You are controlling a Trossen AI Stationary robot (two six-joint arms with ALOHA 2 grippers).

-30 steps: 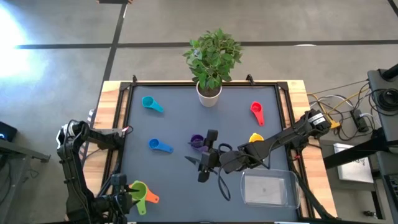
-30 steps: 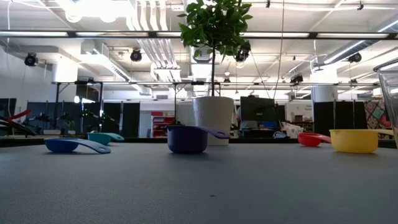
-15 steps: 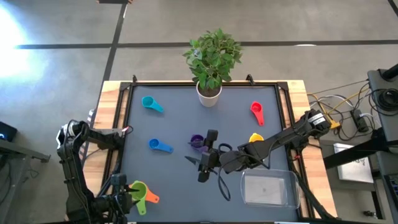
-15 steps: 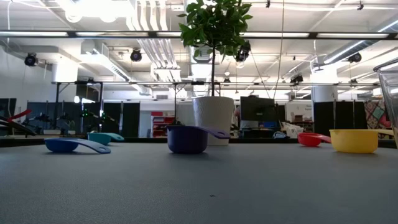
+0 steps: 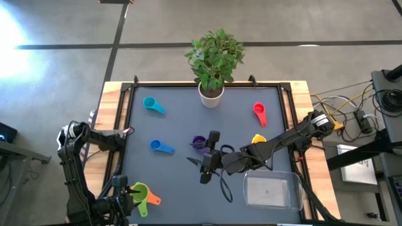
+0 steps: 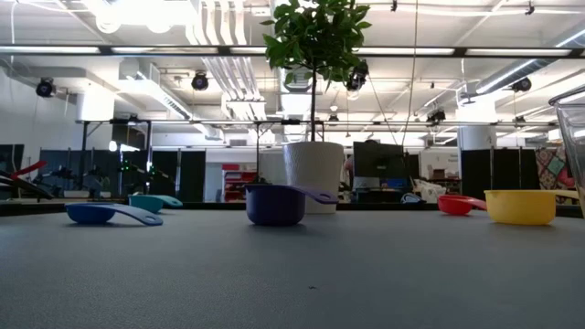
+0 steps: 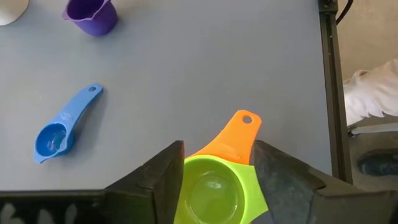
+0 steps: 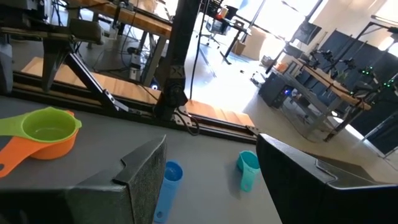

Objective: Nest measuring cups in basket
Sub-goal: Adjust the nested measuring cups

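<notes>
Two arms over the grey surface, left end effector parted around green cup nested in orange cup, right end effector spread empty beside purple cup, clear basket at near right corner.

This is a robotics lab or workshop in a large industrial hall. The low view shows exposed ceiling ducts, strip lights and black-framed workstations with monitors in the background. The right wrist view shows more wooden benches on dark metal frames. Loose cables lie beside the grey-matted surface with its wooden edge.
</notes>
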